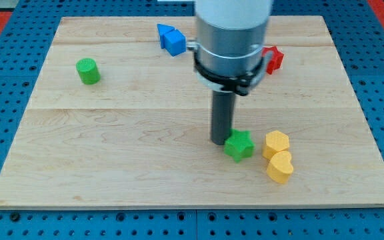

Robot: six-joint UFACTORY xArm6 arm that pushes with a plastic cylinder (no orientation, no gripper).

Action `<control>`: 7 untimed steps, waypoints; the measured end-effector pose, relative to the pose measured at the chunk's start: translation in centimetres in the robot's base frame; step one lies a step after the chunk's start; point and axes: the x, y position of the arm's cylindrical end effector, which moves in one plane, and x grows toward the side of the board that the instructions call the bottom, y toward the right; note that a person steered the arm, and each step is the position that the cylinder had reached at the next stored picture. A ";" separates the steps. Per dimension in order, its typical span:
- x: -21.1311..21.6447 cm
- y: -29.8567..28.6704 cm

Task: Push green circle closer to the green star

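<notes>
A pale wooden board (145,173) lies on a blue perforated bench, and its grain runs across the view.

Nearest the view's bottom, toward the right, sit two yellow blocks: a yellow heart (280,167) and, touching it just above, a yellow hexagon (277,143). Just to their left lies the green star (239,145), the goal of the push. My tip (219,141) stands on the board at the star's upper left, touching it or very nearly so; I cannot tell which. There are no jaws to speak of, only a bare rod, and it holds nothing.

Farther up, at the view's left, the green circle (88,71) stands alone, well apart from the star and from my tip. It is the block to be moved, and judging from this layout it has not begun its trip. My tip sits at the wrong block; I judge it needs to travel round to the circle's far upper-left side so a push drives it down and right toward the star.

Near the view's top lie two blue blocks (171,39) close together, and a red block (273,59) partly hidden behind the arm's grey housing (232,40).
</notes>
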 end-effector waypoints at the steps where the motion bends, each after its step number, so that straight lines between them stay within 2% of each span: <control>1: 0.4 0.5; 3: 1.0 2.4; 5: -1.0 -3.5; 7: -4.8 -4.2</control>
